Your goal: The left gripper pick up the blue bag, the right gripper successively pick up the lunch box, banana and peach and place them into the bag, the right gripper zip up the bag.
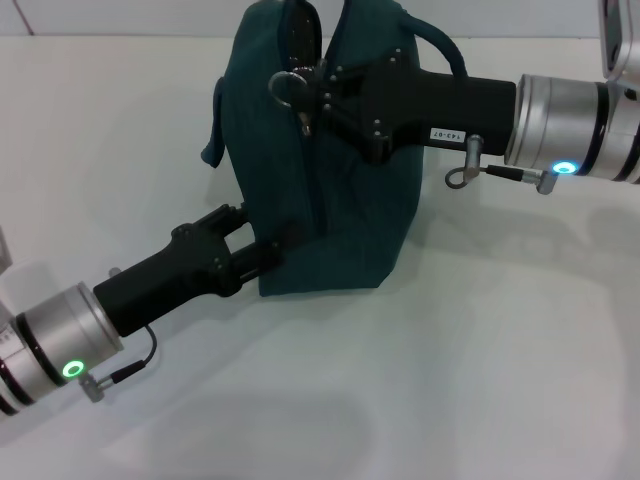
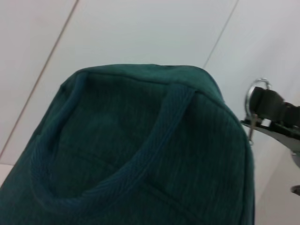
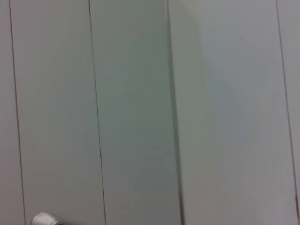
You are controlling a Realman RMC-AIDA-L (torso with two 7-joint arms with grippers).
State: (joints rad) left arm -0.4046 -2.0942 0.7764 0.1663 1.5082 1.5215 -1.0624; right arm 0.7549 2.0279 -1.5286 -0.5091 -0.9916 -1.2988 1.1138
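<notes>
1. While the left gripper [image 1: 262, 250] is pressing its fingers against the bag's [image 1: 350, 215] lower corner, pinching the fabric there as far as the head view shows, the right gripper [image 1: 305, 92] is working at the top of the bag.
2. The right fingers are clamping the metal ring pull [image 1: 283, 85] of the zip [image 1: 318, 190], which is sitting just at their tips, at the bag's upper edge.
3. The step in hand is judged to be the zipping: no lunch box, banana or peach is showing outside the bag, so they are presumably inside it already, though the interior is hidden.
4. Whether the zip is running fully shut cannot be told; near the right fingers a dark gap is showing at the top between the handles [image 2: 140, 154].
5. The next move is likely calling for a steady pull along the zip line, with the left fingers bracing the bag so that it is not tipping or sliding.
6. The bag is standing upright on a plain white tabletop [image 1: 450, 380], between the two sets of fingers.
7. Beyond the right fingers, pale wall panels [image 3: 140, 117] with thin vertical seams are filling the right wrist view.
</notes>
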